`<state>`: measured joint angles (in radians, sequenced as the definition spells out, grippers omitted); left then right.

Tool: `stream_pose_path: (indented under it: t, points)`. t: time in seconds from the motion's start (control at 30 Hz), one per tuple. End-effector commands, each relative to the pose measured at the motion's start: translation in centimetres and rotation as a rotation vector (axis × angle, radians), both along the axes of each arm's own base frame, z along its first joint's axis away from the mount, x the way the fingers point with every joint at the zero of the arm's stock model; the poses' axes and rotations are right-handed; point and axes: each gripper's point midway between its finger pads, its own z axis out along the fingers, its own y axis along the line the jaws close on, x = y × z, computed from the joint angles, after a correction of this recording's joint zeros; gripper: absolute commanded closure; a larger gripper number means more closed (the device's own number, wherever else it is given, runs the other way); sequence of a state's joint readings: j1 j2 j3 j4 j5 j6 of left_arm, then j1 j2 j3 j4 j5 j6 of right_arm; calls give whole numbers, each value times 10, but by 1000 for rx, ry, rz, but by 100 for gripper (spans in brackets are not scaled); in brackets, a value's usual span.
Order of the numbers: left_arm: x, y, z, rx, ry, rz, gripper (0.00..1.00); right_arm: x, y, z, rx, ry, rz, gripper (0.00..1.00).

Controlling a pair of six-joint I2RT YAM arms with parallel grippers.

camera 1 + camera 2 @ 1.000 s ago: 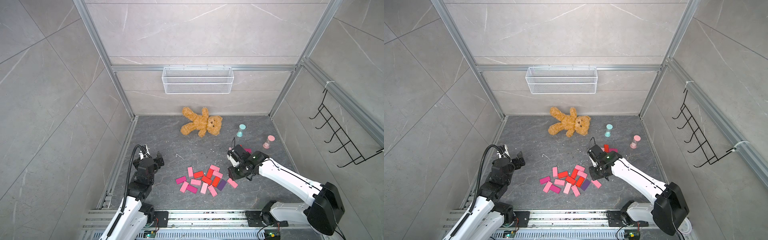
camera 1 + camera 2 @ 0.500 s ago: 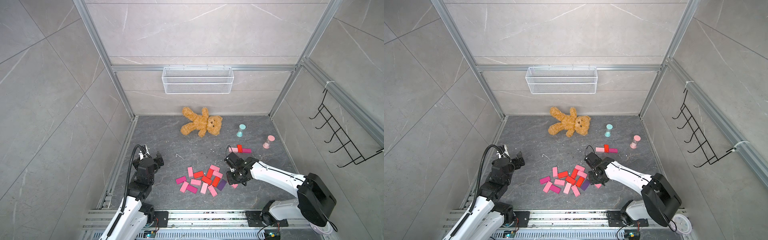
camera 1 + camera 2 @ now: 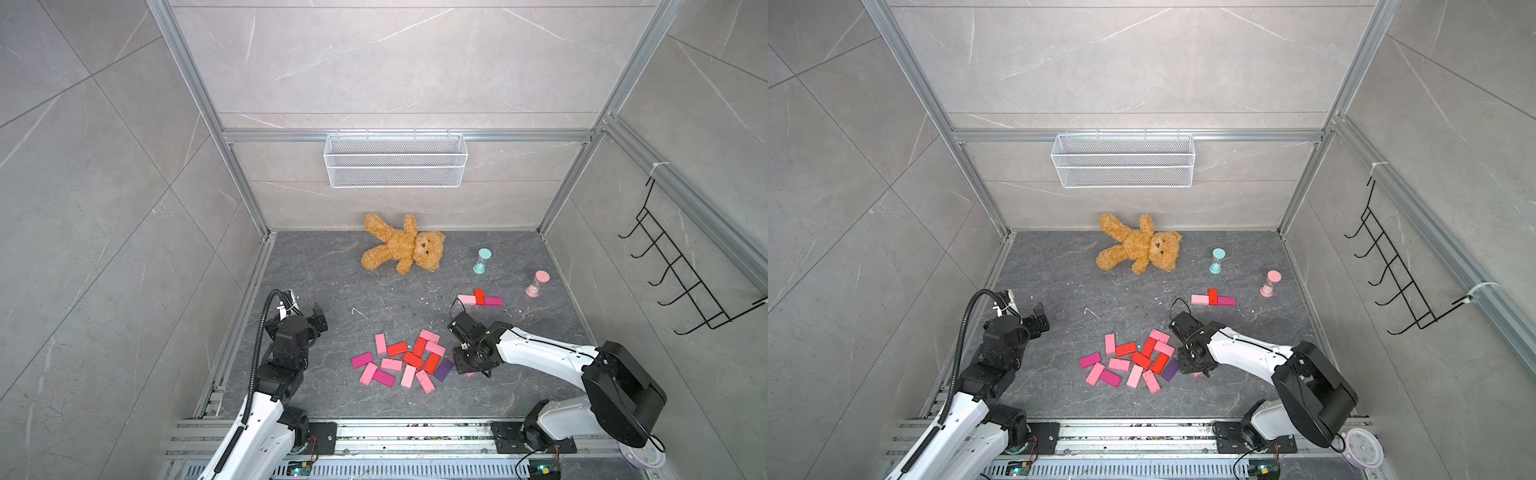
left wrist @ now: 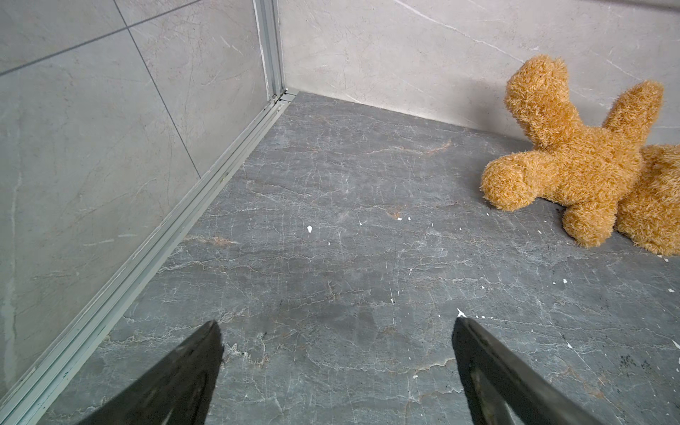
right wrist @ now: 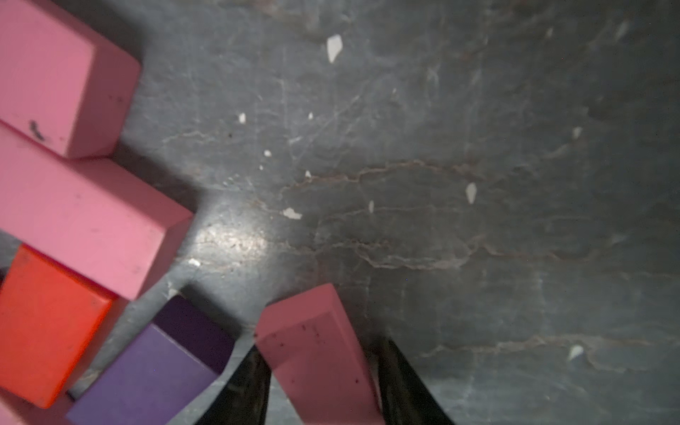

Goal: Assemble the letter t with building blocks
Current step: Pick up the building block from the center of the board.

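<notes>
Pink block [image 5: 316, 353] next: back from the started letter [image 3: 480, 299] at one o'clock, clamping right jaws around it; leaving left jaws released.

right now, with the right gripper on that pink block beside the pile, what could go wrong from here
1. The right gripper is closing on the pink block at a skew, with much of it sticking out beyond the tips. It may twist or slip on the lift.
2. The purple block lies close beside the jaws, so the lift could drag it.
3. The row of three blocks sits near the pink hourglass. A careless placement there could knock either.
</notes>
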<state>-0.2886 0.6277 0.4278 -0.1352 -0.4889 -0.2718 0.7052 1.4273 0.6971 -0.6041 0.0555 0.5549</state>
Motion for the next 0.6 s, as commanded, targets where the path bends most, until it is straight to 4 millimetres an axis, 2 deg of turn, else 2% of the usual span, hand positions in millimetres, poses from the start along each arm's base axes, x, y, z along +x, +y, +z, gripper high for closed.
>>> stream_pose_path:
  t: [0.0, 0.13, 0.23, 0.37, 0.43, 0.57]
  points:
    - [2, 0, 23, 3, -53, 3, 0, -11, 1, -11, -3, 35, -11, 52]
    - [2, 0, 24, 2, -55, 5, 0, -15, 1, -14, -15, 39, -14, 57]
    - [2, 0, 24, 1, -56, 4, 0, -15, -2, -13, -36, 30, -23, 65]
    - [2, -1, 24, 0, -54, 1, 0, -10, -6, -5, -56, -5, -27, 84]
    - [3, -1, 24, 1, -53, -2, 0, -4, -6, 3, -63, -32, -23, 100]
    - [3, -1, 23, 0, -51, -3, 0, 11, -1, 22, -65, -101, 5, 100]
